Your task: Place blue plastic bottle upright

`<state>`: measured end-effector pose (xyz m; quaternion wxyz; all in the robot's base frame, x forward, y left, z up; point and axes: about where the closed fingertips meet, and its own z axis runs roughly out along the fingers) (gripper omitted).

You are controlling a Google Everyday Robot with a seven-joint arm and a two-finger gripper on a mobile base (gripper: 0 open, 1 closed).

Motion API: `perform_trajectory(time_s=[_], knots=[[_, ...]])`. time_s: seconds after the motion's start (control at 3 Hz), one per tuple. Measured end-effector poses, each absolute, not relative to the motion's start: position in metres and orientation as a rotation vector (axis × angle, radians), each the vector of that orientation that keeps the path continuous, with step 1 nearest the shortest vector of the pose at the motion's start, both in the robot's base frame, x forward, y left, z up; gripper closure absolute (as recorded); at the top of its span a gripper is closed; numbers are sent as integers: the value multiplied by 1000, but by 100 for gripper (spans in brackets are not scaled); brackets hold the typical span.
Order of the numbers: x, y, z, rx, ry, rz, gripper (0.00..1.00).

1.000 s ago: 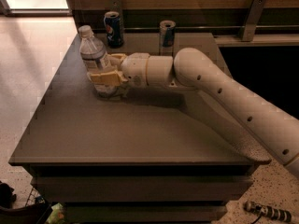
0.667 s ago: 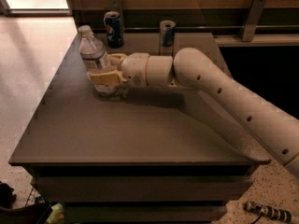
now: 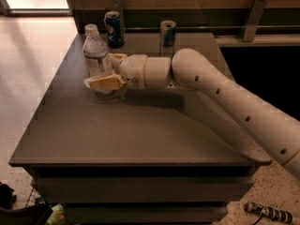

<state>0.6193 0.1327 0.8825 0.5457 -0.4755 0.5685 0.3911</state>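
Clear plastic, white-capped, the blue plastic bottle (image 3: pixel 97 55) stands upright, long axis vertical, at the grey table's (image 3: pixel 140 135) left rear, bracketed by the gripper (image 3: pixel 103 71) reaching from its right; clamped or released, none can tell.

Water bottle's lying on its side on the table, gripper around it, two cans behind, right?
Not quite: the camera view shows the water bottle standing upright on the table, gripper around it, the Pepsi can and a slim can behind.
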Motion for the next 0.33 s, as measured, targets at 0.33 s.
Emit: perform_trajectory(time_s=[0.33], knots=[[619,133,883,-1128,1348,928,0]])
